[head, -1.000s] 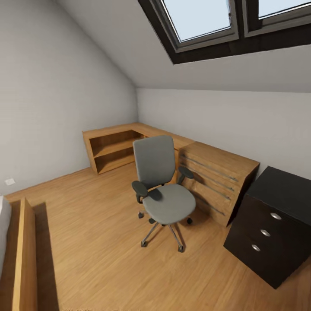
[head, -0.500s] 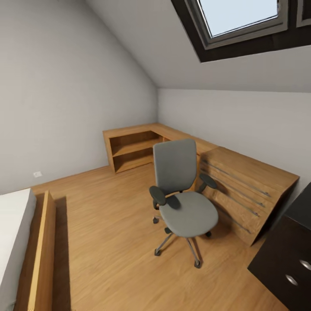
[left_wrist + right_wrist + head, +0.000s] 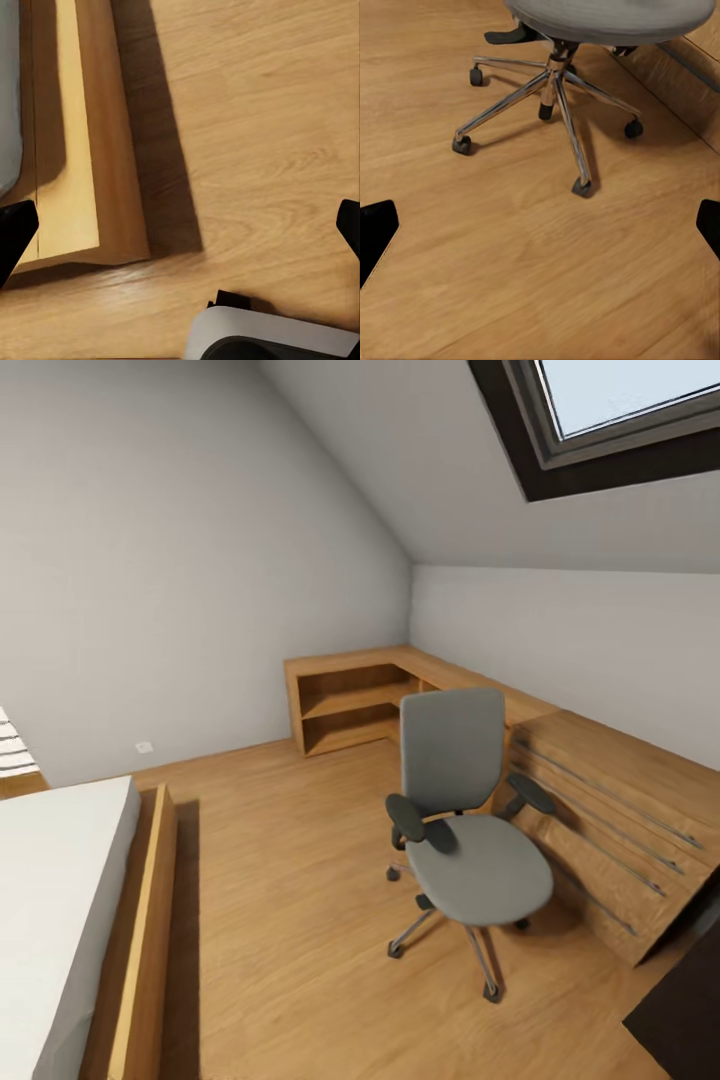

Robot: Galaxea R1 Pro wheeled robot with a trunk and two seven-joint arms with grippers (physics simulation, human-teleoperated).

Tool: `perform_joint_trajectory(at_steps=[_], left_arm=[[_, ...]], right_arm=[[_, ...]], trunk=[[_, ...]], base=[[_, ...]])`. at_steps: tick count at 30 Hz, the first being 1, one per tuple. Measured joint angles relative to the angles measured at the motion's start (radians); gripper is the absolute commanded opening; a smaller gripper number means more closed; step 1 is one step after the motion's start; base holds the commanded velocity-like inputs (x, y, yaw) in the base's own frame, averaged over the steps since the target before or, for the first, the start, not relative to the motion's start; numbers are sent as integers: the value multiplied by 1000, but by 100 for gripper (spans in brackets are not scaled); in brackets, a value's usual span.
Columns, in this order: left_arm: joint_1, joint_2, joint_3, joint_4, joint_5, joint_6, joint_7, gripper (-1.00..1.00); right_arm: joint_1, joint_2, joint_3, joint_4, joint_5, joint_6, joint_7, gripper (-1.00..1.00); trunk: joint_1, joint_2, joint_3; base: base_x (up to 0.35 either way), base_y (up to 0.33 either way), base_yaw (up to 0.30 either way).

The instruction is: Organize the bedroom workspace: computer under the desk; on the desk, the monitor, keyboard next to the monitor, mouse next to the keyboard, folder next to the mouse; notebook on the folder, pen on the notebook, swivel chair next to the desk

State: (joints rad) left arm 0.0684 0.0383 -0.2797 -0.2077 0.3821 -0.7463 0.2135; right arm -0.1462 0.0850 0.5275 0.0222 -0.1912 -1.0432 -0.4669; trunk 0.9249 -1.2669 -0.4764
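Note:
The swivel chair (image 3: 470, 830), grey with black armrests and a chrome star base, stands on the bedroom's wood floor right of centre, its seat bare. Its base and castors (image 3: 556, 97) lie ahead of my right gripper (image 3: 540, 232), which is open and holds nothing. A dark corner of the black drawer cabinet (image 3: 695, 1005) shows at the lower right edge of the head view. My left gripper (image 3: 180, 240) is open and empty above the floor, beside the bed frame (image 3: 82, 150).
A light wooden dresser (image 3: 620, 810) stands just behind the chair, and a wooden corner shelf (image 3: 350, 700) sits against the far walls. A bed (image 3: 60, 900) with a wooden side rail is at the left. Open floor lies between bed and chair.
The camera has turned left: chair and dresser slid right in the picture, the bed came into view, and the black drawer cabinet has almost left the frame. The chair itself has not moved.

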Motion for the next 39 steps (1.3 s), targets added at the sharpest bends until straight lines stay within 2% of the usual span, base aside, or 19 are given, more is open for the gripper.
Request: perform_joint_trajectory(at_steps=[29,39], left_arm=[[0,-1,-1,1,-1,15,0,100],[0,-8,-1,2,-1,24,-6,100]], right_arm=[[0,-3,-1,0,0,1,3,100],[0,-5,-1,0,0,2,6,100]], trunk=[[0,0,0],[0,0,0]], base=[[228,0,279],[72,-1,279]])
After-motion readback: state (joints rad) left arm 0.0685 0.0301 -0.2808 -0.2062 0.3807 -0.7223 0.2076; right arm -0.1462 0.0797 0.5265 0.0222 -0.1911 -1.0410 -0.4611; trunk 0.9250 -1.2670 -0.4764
